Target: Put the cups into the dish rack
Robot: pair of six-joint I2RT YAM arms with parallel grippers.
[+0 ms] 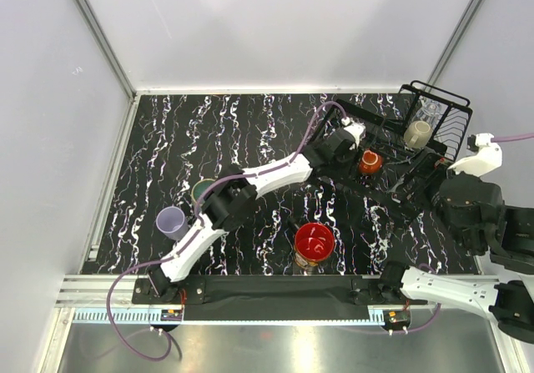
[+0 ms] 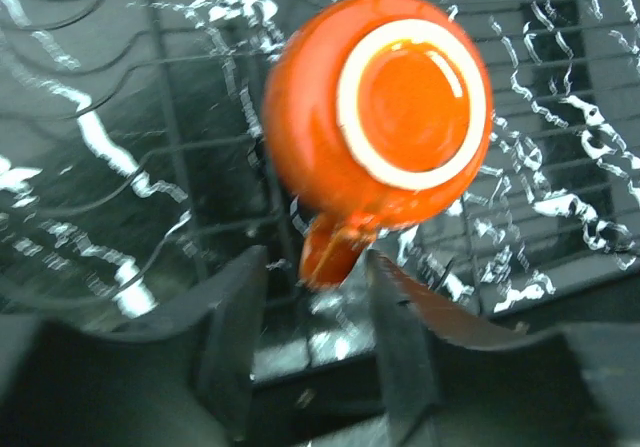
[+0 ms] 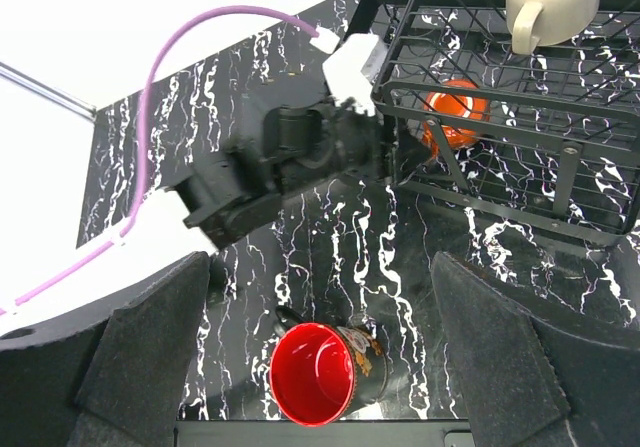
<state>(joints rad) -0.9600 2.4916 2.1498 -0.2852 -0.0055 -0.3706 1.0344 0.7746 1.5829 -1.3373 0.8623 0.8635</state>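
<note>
The small orange mug (image 2: 385, 117) rests upside down on the dish rack (image 2: 170, 157) wires, its handle pointing at my left gripper (image 2: 315, 287). The jaws stand apart around the handle's tip without clamping it. From above, the mug (image 1: 370, 163) sits in the rack (image 1: 442, 98) with a beige mug (image 1: 418, 133) and a clear glass (image 1: 431, 108). My right gripper (image 3: 320, 262) is wide open and holds nothing, high above the red-inside dark mug (image 3: 315, 372). That mug (image 1: 314, 242) stands on the table. The teal-green mug (image 1: 203, 191) and lavender tumbler (image 1: 171, 221) stand at the left.
The left arm (image 1: 267, 173) stretches diagonally across the black marbled table to the rack's near-left corner. The right arm's wrist (image 1: 467, 198) hovers beside the rack's right end. White walls close in the table on three sides.
</note>
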